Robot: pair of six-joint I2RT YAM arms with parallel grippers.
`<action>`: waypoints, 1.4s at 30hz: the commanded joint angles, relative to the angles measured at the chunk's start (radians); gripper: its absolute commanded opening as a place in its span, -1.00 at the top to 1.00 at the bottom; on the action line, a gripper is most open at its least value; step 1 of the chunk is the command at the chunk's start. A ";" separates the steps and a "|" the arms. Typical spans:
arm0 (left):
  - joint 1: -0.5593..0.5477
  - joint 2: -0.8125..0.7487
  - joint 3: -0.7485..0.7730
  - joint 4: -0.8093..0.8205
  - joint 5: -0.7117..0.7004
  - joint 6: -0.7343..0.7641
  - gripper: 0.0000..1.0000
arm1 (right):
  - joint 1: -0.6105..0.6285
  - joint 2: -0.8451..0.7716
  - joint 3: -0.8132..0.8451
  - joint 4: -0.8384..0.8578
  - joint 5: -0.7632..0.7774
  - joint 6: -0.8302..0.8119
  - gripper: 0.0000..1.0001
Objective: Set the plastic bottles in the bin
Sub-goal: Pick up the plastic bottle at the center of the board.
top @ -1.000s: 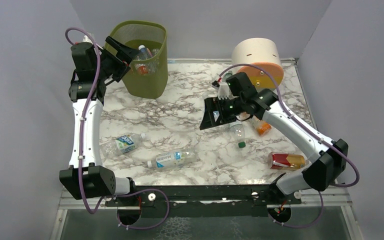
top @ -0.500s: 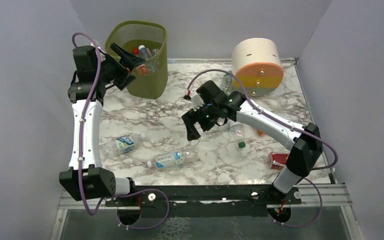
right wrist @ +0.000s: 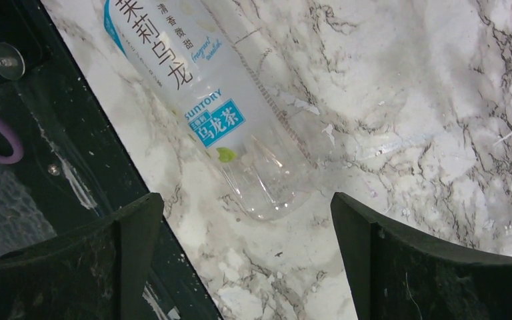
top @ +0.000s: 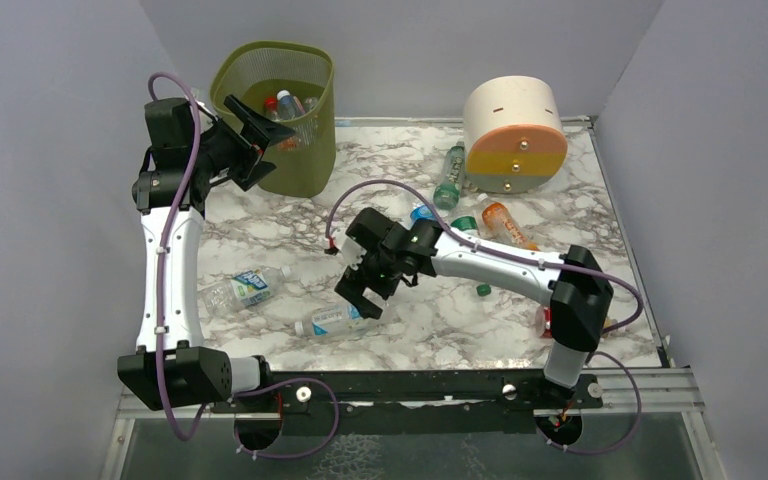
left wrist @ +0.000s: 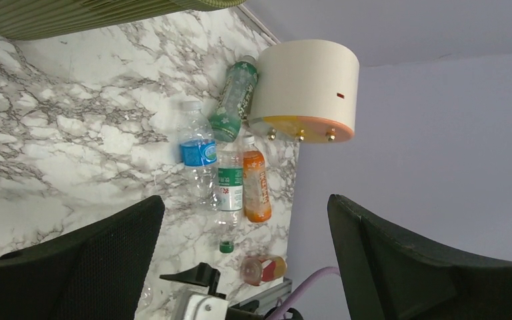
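The right gripper (top: pixel 358 296) has swung away from the bottles by the cylinder (top: pixel 513 125), leftward across the bench (top: pixel 290 230). It now hangs with jaws wide and empty over the blue-labelled bottle (top: pixel 325 321) lying near the front edge. The left gripper (top: pixel 263 137), also spread and empty, stays beside the bin (top: pixel 305 170), where several bottles (top: pixel 286 104) already lie.
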 commanded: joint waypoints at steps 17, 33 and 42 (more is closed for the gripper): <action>-0.005 -0.034 -0.005 -0.067 0.019 0.032 -0.98 | 0.087 0.196 0.002 0.062 0.101 -0.059 -0.99; -0.005 -0.022 0.004 -0.070 0.015 0.037 -0.98 | 0.092 0.202 -0.029 0.033 0.107 -0.009 -0.63; -0.011 -0.002 0.008 -0.069 0.014 0.043 -0.98 | 0.091 0.129 -0.012 -0.013 0.145 0.042 -0.28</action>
